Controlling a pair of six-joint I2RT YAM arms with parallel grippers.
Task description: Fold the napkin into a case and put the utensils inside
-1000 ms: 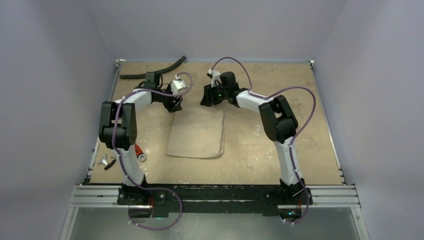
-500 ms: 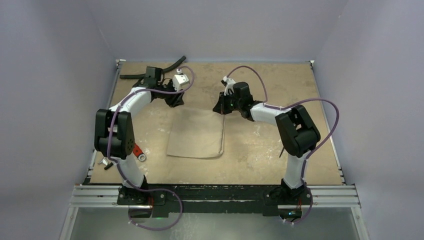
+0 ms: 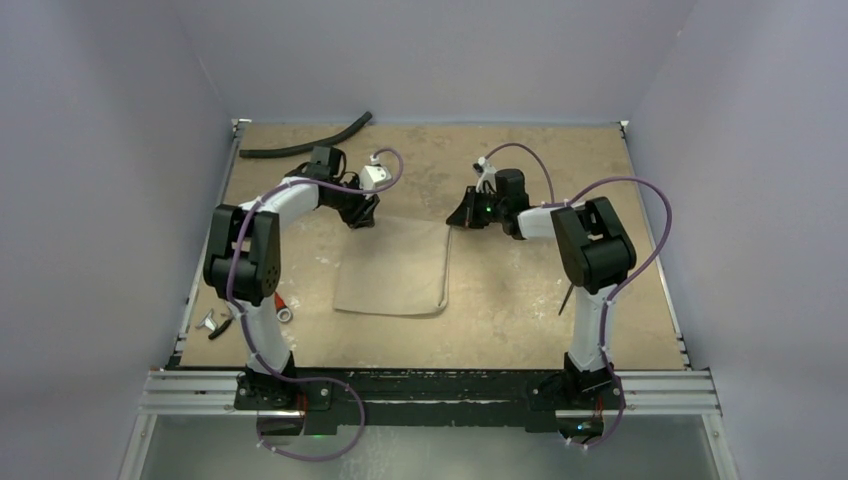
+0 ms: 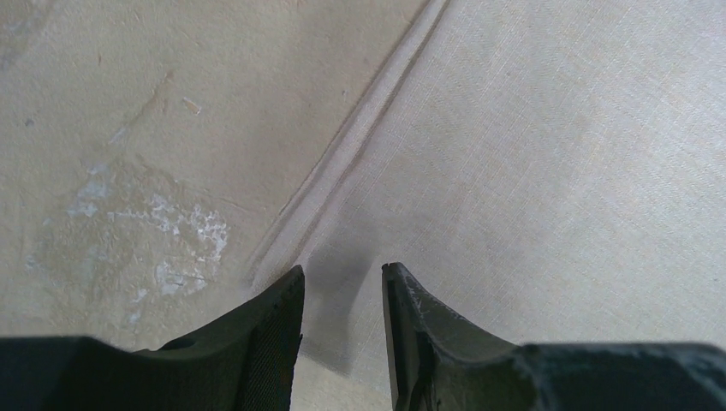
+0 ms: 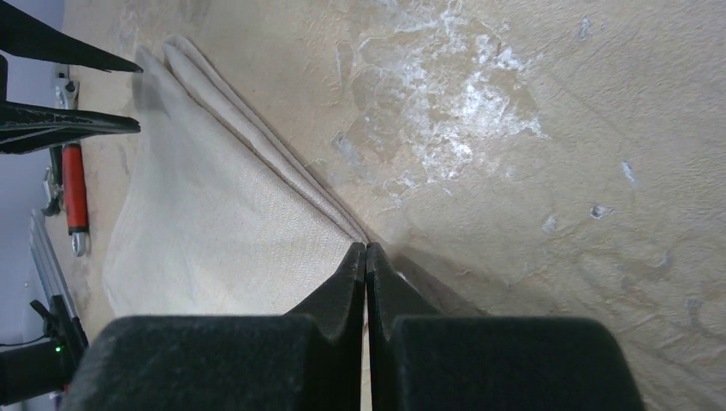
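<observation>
Two far napkin [image 3: 392, 268] corners, fold step I think: left fingers [image 4: 274, 334] spread over one, right fingers [image 5: 351, 282] pressed together at other; next left should pinch, then both lift & fold.

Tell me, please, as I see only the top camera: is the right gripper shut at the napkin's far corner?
Observer: Yes. The right wrist view shows the right gripper shut, its tips meeting at the napkin corner. I cannot tell whether cloth is pinched.
Operator: Is the left gripper open?
Observer: Yes. The left gripper is open, poised over cloth just inside the hemmed edge.
Operator: Is that far edge a single layer?
Observer: No, the right wrist view shows several stacked layers there.
</observation>
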